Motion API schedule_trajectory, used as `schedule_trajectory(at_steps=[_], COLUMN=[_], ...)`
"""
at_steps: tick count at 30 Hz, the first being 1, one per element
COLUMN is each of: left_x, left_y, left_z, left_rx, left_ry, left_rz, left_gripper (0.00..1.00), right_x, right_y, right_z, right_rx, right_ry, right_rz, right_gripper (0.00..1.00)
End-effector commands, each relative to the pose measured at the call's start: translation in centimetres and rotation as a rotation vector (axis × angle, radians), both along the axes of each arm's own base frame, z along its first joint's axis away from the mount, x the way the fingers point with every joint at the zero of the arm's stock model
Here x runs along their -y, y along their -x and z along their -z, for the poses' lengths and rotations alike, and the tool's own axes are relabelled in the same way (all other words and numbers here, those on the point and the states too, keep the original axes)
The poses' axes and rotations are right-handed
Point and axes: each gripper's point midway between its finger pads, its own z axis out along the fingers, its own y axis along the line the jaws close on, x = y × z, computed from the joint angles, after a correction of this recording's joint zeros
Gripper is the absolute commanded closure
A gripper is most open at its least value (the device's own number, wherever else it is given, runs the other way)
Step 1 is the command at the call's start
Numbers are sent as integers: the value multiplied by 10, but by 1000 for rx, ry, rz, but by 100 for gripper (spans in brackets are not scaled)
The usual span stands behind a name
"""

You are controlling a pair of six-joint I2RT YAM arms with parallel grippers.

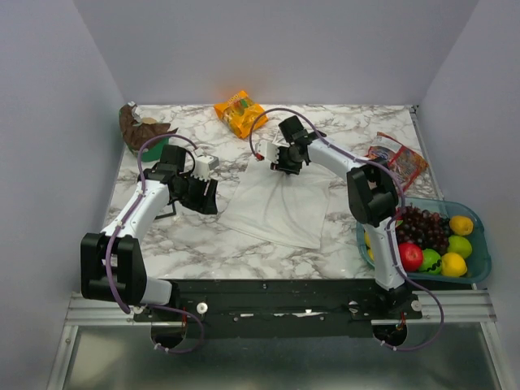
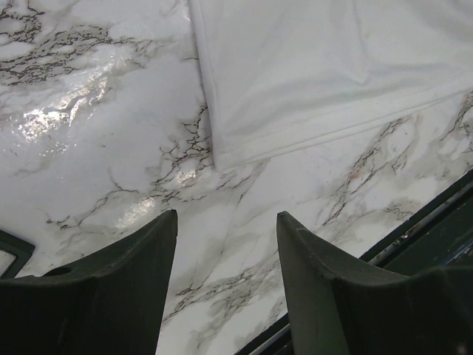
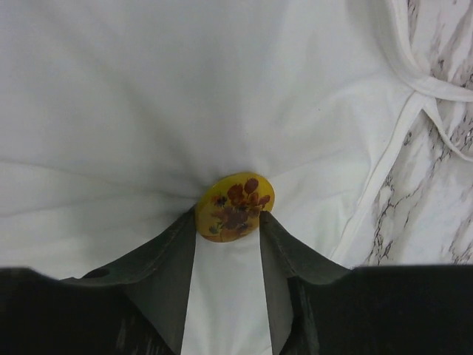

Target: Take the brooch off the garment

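White marble table (image 1: 187,244), grey walls (image 1: 268,49) on 3 sides; L hand (image 2: 227,222) wide, R hand (image 3: 229,218) on brooch (image 3: 235,207).
Top view, L to R: brown bag (image 1: 140,126) in far-L corner, L hand over bare table just L of garment (image 1: 280,207), orange bag (image 1: 240,112) at back, garment flat mid-table w/ R hand at its far edge, red packet (image 1: 398,161) far R, fruit tray (image 1: 486,258) near-R, partly behind R arm. Brooch doesn't show there; R hand covers it. R wrist cam does show it: yellow disc w/ red-brown print, on garment, cloth puckered toward it, a fingertip touching each side, so hand narrow, pinching it. L wrist cam: fingers wide apart over table, garment's hem corner ahead, dark frame (image 2: 15,248) cut off at L edge. Brooch's fastening hidden.
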Motion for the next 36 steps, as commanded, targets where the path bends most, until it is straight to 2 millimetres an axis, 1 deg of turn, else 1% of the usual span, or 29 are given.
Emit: schedule_trajectory(at_steps=[1,2,4,5,6,7,8,9,10,11,12,13,14,15,16,17,18,19,20,21,23,24,26,27,29,30,31,34,36], left_x=[-2,-2,-1,-1,-1,0,1,1,1,3,4,6,10,14,17,21,27,30,34,41,52,61,73,79,93,99,106,116,121], left_y=[0,0,1,1,2,2,3,4,3,3,1,0,0,-3,-5,-6,-13,-17,-21,-32,-40,-48,-54,-61,-61,-65,-63,-60,-55], left_z=[-3,-3,-4,-5,-6,-6,-6,-3,-3,-2,-2,-2,-3,-2,-2,-3,-3,-5,-7,-12,-20,-25,-30,-34,-38,-37,-35,-25,-19], left_rx=[22,22,24,25,31,33,32,31,30,27,32,30,25,15,9,1,1,-14,-15,4,6,38,79,137,179,203,199,152,140], left_ry=[-7,-7,-3,-1,1,4,10,13,15,24,33,46,67,89,106,127,157,180,198,220,264,279,310,331,365,373,377,379,377], left_rz=[-3,-3,0,1,1,4,4,1,-2,-1,-5,-6,-2,-15,-19,-22,-20,-44,-49,-42,-41,-16,28,55,119,147,172,194,209], left_gripper=[35,35,35,35,35,35,35,35,35,35,35,35,35,35,35,35,35,36,36,37,37,37,37,38,38,38,38,39,40], right_x=[5,5,3,3,-1,-2,-4,-7,-10,-9,-11,-15,-12,-16,-17,-21,-20,-23,-26,-27,-32,-33,-36,-36,-37,-35,-35,-33,-30], right_y=[6,6,11,14,19,32,38,42,49,61,66,73,87,93,99,107,117,122,128,136,145,148,152,155,158,161,163,165,161], right_z=[21,22,19,10,3,6,2,-14,-19,-17,-30,-37,-32,-35,-46,-48,-44,-50,-51,-49,-53,-54,-57,-56,-54,-50,-48,-38,-33], right_rx=[-97,-104,-129,-130,-137,-175,-182,-167,-180,-208,-208,-222,-255,-264,-260,-269,-295,-301,-312,-332,-342,-357,-386,-403,-421,-441,-454,-504,-526], right_ry=[40,42,29,11,-12,-37,-55,-90,-114,-120,-152,-181,-182,-202,-227,-235,-235,-253,-256,-256,-267,-274,-294,-292,-294,-283,-279,-273,-279], right_rz=[45,50,57,52,52,47,46,54,50,55,73,69,73,77,70,65,71,65,62,67,57,66,74,82,84,88,88,129,180], right_gripper=[62,65,73,76,81,84,86,89,90,91,94,94,95,96,97,97,98,98,98,98,99,99,99,99,99,99,99,99,99])
